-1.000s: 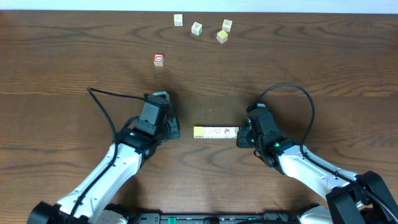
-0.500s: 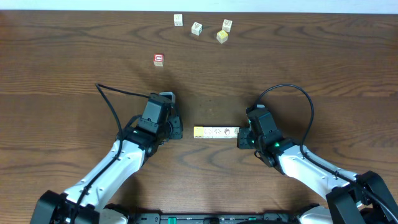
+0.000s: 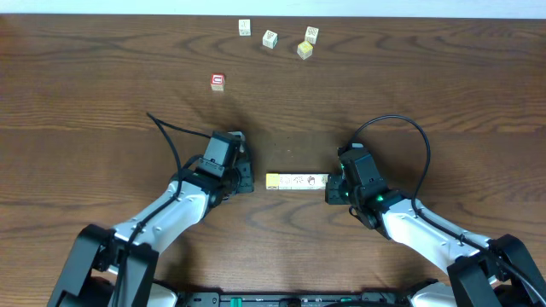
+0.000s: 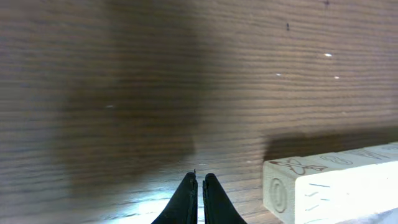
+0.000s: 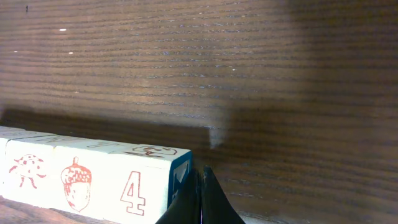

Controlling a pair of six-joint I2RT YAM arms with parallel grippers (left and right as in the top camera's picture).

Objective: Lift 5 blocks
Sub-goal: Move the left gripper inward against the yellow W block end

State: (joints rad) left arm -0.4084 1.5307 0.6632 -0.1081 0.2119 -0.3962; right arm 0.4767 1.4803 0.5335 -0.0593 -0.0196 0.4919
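Wood table (image 3: 102,111) — both jaws closed, empty, beside block row (image 3: 296,181).

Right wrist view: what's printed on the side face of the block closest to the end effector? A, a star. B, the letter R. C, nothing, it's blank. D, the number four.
D: the end block of the row shows a red number four, just beside the shut right end effector, while the neighbouring block carries an acorn.
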